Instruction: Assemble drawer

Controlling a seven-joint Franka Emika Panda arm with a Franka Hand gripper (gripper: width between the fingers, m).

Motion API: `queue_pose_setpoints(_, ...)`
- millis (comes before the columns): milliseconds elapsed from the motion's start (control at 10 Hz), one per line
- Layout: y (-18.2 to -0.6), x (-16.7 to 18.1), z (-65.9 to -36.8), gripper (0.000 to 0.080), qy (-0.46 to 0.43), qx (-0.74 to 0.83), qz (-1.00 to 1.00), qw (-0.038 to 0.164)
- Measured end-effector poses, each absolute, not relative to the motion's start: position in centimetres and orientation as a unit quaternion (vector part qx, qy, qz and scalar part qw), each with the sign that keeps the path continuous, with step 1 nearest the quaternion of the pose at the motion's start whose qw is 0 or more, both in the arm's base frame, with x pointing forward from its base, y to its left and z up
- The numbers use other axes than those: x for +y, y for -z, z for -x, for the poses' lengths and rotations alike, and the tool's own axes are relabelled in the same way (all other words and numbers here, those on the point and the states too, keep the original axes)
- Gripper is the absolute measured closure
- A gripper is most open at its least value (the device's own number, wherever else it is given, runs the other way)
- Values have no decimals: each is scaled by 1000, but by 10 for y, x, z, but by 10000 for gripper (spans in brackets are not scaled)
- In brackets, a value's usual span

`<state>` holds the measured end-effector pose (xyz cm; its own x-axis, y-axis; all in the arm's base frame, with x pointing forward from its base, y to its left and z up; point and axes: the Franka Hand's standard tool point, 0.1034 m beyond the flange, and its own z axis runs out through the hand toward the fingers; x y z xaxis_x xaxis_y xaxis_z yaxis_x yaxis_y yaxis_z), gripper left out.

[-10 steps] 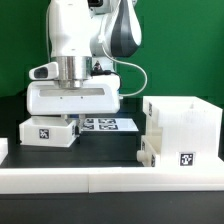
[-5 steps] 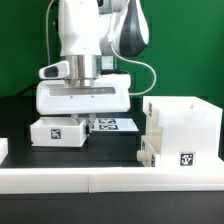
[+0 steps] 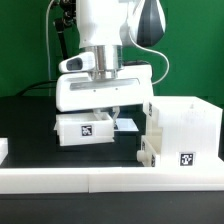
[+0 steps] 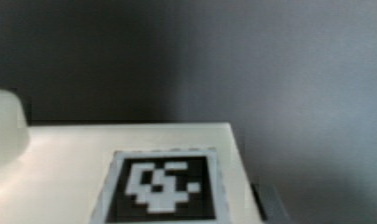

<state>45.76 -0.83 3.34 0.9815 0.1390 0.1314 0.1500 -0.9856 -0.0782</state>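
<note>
A small white drawer tray (image 3: pixel 85 128) with a black-and-white tag on its front hangs just under my gripper (image 3: pixel 101 112), close above the black table. The fingers are partly hidden behind the tray, and the tray travels with them. The large white drawer housing (image 3: pixel 185 128) stands at the exterior view's right, open on top, with a tag low on its front. The tray is a short gap from the housing's left side. In the wrist view the tray's white face (image 4: pixel 78 160) and its tag (image 4: pixel 164 185) fill the lower part, very near the camera.
The marker board (image 3: pixel 128 125) lies on the table behind the tray, partly hidden by it. A white rail (image 3: pixel 90 178) runs along the front of the table. A small white piece (image 3: pixel 3 150) shows at the exterior view's left edge.
The arm has moved toward the exterior view's right, and the tagged tray has moved with it, from the left side of the table to near the housing.
</note>
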Motion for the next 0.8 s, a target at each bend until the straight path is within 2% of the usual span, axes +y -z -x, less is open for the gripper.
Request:
queue_pose_setpoints(400, -32, -8, -458, 757, 59, -101, 992, 44)
queue_pose_setpoints(800, -38, -16, -474, 757, 53, -354, 933, 25)
